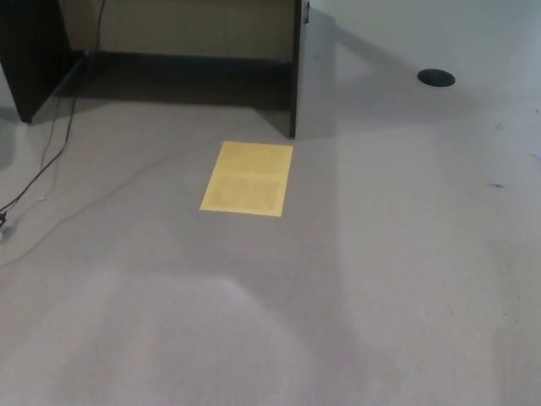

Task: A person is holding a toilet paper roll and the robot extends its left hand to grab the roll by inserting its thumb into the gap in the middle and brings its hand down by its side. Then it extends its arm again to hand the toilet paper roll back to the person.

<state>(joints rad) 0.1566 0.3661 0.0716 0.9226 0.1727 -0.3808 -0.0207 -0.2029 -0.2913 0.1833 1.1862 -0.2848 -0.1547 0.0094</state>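
Roll, person and both hands are out of view, so finger state cannot be told; floor, dark furniture, a black cable and a yellow sheet [248,178] at 12 o'clock are seen. Thumb alignment with the core is advised.

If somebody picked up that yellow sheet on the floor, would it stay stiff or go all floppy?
The yellow sheet lies completely flat on the grey floor with no visible thickness, so it is probably thin and would likely bend or droop when lifted by one edge. It looks light for its size. Lying so flat, it may be hard to pick up and might slide if pushed.
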